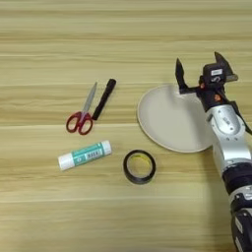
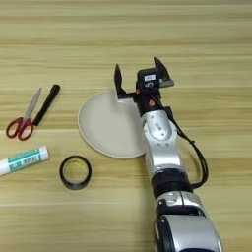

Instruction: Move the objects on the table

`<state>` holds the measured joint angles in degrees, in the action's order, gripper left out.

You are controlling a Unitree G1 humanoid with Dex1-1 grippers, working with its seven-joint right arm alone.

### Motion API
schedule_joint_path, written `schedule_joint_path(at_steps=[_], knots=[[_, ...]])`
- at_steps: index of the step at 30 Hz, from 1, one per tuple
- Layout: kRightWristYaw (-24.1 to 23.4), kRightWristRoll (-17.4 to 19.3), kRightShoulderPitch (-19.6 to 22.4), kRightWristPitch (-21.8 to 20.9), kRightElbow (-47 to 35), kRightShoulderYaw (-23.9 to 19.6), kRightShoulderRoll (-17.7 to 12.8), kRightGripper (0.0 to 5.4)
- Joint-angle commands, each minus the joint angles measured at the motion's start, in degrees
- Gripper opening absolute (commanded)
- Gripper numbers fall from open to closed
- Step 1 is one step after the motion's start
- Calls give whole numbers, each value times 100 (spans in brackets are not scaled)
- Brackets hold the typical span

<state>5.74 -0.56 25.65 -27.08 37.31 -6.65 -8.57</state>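
Right gripper (image 2: pixel 139 70) over the far right rim of the off-white plate (image 1: pixel 162 118); black fingers (image 2: pixel 118 78) spread wide, holding nothing. Left of plate: black marker (image 1: pixel 104 98) just beside red-handled scissors (image 1: pixel 82 114). Glue stick (image 1: pixel 84 154) lies nearer, well apart from the black tape ring (image 1: pixel 139 167), which sits near the plate's front edge. Table (image 1: pixel 123 34) bare across far side and along near edge.

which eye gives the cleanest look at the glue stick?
Left eye view. The glue stick lies whole there, white cap to teal label, with bare table all round it, left of the tape ring. In the right eye view it sits at the left edge, with its cap end cut off.
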Motion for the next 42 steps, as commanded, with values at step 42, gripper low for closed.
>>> schedule_joint_path(at_steps=[42], knots=[[4138, 1860, -284, 2666, -3764, 1661, -284, 540]])
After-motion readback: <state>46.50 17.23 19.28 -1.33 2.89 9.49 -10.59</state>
